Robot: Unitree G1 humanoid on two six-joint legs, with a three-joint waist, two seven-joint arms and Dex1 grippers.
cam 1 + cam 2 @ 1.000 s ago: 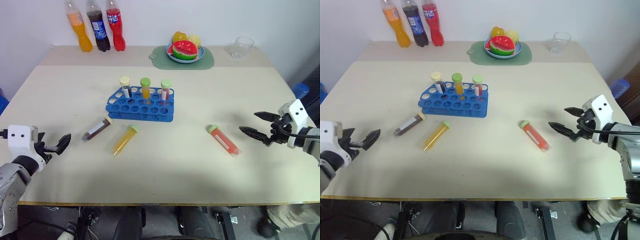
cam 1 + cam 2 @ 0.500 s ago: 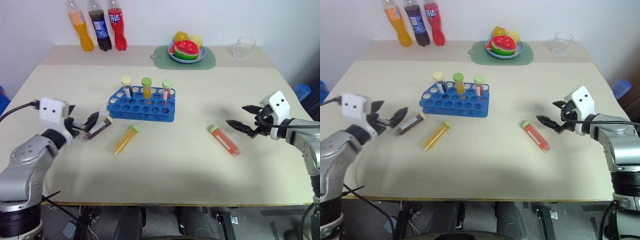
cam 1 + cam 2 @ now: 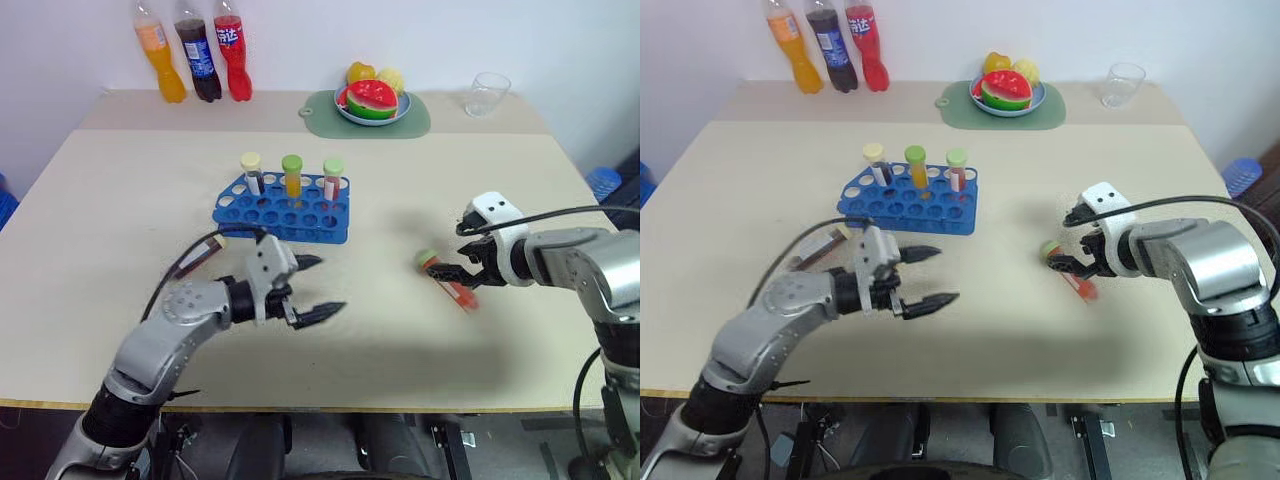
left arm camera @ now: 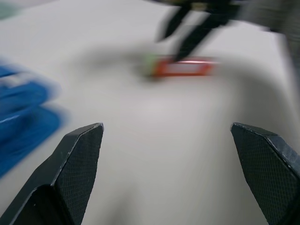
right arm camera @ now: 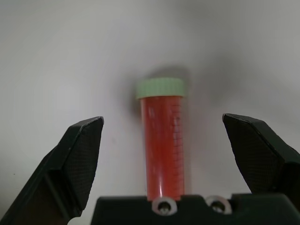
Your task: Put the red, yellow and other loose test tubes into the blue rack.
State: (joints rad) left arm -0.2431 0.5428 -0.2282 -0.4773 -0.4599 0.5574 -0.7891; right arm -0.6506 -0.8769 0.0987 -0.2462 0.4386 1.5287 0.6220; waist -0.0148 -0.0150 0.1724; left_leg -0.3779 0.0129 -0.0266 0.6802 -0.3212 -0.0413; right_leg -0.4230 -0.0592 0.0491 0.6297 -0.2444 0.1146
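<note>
The red test tube [image 5: 163, 136] with a green cap lies flat on the table, right of centre [image 3: 455, 288]. My right gripper [image 3: 450, 252] hangs open just above it, pointing down, one finger on each side of the tube and neither touching it. My left gripper [image 3: 322, 286] is open over the table's middle, pointing right toward the red tube [image 4: 185, 67]. The left hand hides the yellow tube. The dark brown tube [image 3: 197, 258] lies behind that arm, partly covered. The blue rack [image 3: 282, 210] stands in the centre with three capped tubes upright in its back row.
Three soda bottles [image 3: 197, 60] stand at the far left against the wall. A green mat with a fruit plate [image 3: 370, 105] and a clear glass [image 3: 486, 92] sit at the back. A black cable loops over my left arm.
My left arm swung from the table's left edge rightward to the middle, covering the yellow tube. The right gripper moved left and tipped downward over the red tube.
</note>
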